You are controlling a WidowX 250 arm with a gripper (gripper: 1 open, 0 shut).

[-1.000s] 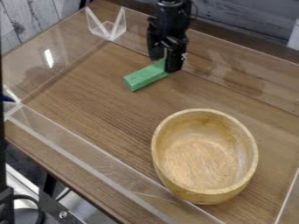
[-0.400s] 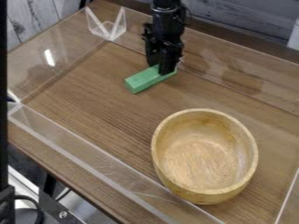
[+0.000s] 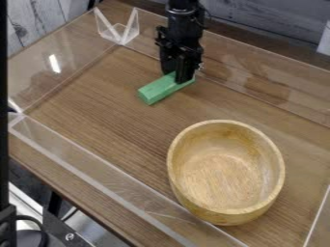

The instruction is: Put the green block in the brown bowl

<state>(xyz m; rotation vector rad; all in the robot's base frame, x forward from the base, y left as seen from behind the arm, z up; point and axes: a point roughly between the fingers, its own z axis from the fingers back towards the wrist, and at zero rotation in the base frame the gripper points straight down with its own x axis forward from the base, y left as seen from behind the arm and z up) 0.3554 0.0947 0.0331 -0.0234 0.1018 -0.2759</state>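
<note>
Counter (image 3: pixel 91 116): you're looking at a wood-grain top ringed by a clear plastic wall.
Green block (image 3: pixel 160 89): it lies flat at the far side, well apart from the brown bowl (image 3: pixel 227 171) in the near right corner.
Pincer (image 3: pixel 182 71): pointing straight down over the block's far end, jaws partly closed. Whether they already pinch it, you can't tell.
Key relation: the block's long axis runs from under the jaws toward the near left, so you'd be gripping one end, not the middle.

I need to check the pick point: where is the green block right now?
In the camera view the green block lies on the wooden table, upper centre, its far end under the gripper, up-left of the brown bowl.
</note>
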